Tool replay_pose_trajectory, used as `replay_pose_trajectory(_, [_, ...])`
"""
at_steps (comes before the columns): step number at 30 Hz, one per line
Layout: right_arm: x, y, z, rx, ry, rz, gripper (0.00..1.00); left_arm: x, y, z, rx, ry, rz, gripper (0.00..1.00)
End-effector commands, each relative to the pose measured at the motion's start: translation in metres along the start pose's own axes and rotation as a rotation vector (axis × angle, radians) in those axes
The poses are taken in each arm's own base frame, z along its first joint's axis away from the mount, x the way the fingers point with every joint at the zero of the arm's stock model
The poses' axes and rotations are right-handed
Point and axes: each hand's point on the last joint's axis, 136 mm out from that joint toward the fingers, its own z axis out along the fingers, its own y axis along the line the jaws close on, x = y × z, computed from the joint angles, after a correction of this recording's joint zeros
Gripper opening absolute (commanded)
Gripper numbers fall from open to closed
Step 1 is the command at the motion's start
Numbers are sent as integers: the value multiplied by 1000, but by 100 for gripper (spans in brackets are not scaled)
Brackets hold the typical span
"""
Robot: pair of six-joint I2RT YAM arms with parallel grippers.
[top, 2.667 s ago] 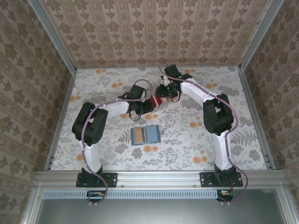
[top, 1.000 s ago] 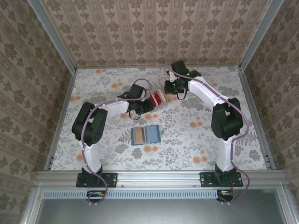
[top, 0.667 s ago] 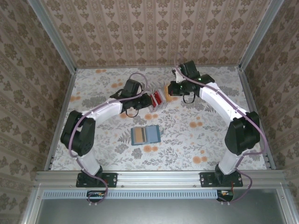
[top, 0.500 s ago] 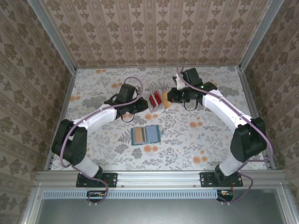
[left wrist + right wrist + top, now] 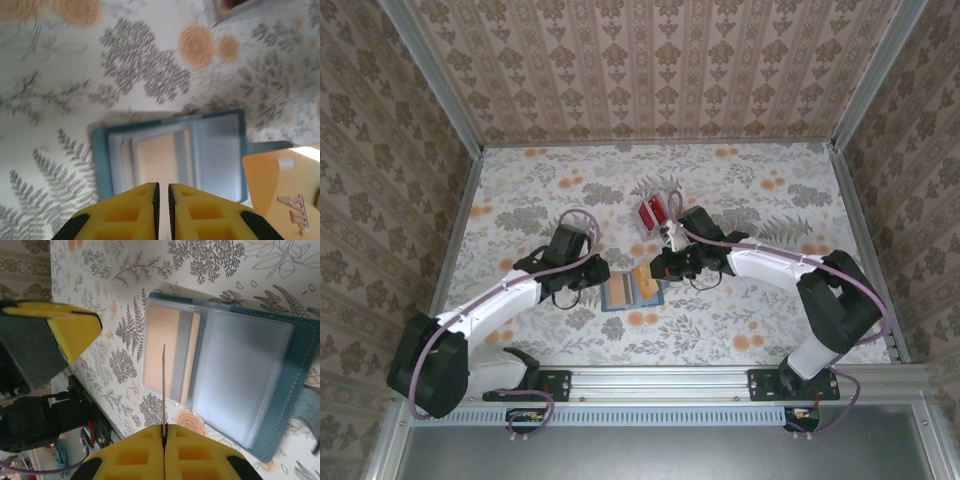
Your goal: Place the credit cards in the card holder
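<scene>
1. The floral desk (image 5: 770,300) carried the card holder (image 5: 240,375), which lay open.
2. The left jaws hovered at the card holder's left edge, nearly closed on nothing.
3. The red credit cards (image 5: 651,213) sat stacked beyond the card holder.
4. The right jaws pinched an orange card (image 5: 280,190) edge-down above the card holder.

Both my arms reached low toward the middle, jaws facing each other.

My left arm swung wide from its base, elbow folded at the near left, forearm running up and to the right. My left gripper (image 5: 162,187) held its yellow fingers almost together, a thin slit between them and nothing in it. My right arm bent at the right side and stretched leftward, and my right gripper (image 5: 164,430) was pinched tight on a card (image 5: 163,385) held edge-on.
</scene>
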Motion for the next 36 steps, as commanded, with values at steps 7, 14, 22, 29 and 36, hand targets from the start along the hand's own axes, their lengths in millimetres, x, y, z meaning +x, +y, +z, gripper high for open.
replay_pose_trajectory(7, [-4,-10,37,-33,-2,44,6,30,28,23,-67,87,-53,16])
replay_pose_trajectory(14, [-3,-20,40,2,2,52,5,34,33,33,-82,115,-55,15])
replay_pose_trajectory(22, [2,-27,32,19,-3,68,5,40,38,38,-92,122,-73,15])
replay_pose_trajectory(29, [4,-27,25,18,-9,70,5,42,40,40,-97,120,-79,15])
replay_pose_trajectory(36, [6,-28,25,19,-2,70,5,42,39,40,-100,125,-73,15])
